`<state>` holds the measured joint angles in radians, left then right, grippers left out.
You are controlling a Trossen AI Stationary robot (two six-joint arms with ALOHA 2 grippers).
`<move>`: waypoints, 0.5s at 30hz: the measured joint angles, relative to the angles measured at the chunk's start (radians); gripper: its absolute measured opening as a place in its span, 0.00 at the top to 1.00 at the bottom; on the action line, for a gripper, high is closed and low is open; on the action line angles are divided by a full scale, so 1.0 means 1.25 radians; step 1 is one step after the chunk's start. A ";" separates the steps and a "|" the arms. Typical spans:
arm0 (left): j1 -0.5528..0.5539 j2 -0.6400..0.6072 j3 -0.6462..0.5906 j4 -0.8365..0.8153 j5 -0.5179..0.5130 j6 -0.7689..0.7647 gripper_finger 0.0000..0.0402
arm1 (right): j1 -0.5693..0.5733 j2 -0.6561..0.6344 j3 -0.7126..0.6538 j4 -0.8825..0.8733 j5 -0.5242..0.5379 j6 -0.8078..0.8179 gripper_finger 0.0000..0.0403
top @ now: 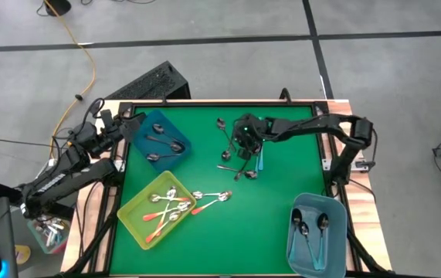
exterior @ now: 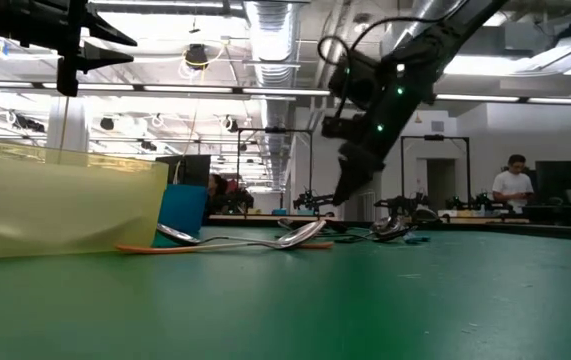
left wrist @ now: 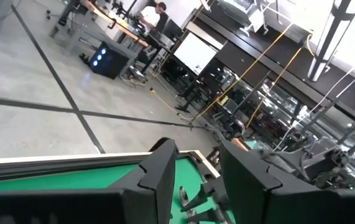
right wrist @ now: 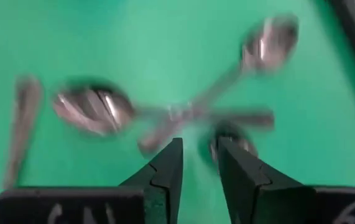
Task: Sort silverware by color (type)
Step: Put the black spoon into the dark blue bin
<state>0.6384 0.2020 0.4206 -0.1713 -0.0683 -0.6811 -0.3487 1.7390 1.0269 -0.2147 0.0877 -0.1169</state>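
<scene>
We are partway through the sort. The yellow bin [top: 131,220] at the table's [top: 266,224] near left holds several orange spoons [top: 162,212], but two more orange spoons [top: 211,198] lie on the green just beside its right corner, not yet in. The dark blue bin [top: 147,123] at the far left has a few grey spoons [top: 166,145] in it. The light blue bin [top: 297,239] at the near right carries a few teal spoons [top: 313,232] (handles and bin are close in hue, so we cannot count them).

What is left sits mostly in a loose pile [top: 235,158] of spoons near the table's far middle: dark grey ones crossing each other, with at least one teal handle [top: 260,161] lying at the pile's right side.

Our right gripper [top: 243,143] hangs over that pile. In its wrist view the fingers [right wrist: 165,171] stand a little apart just above crossed grey spoons [right wrist: 183,112], with nothing visibly between them, so we read it as slightly open and empty, lined up for a pick. Our left gripper [left wrist: 196,180] waits at the far left edge by the dark blue bin, jaws parted with clear space between, holding nothing.

We judge the job roughly half done: the pile and the two stray orange spoons remain.
</scene>
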 joint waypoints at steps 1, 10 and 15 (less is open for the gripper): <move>0.000 0.000 0.000 0.000 0.000 0.000 0.73 | -0.001 0.011 0.000 0.007 0.001 0.000 0.69; 0.001 0.000 0.000 -0.004 0.000 0.007 0.73 | -0.008 0.028 0.005 0.023 0.057 0.009 0.46; 0.001 0.000 0.000 -0.004 -0.006 0.013 0.73 | -0.004 0.031 0.005 0.020 0.058 0.009 0.43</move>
<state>0.6392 0.2020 0.4210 -0.1768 -0.0759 -0.6655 -0.3531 1.7781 1.0332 -0.1899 0.1604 -0.1055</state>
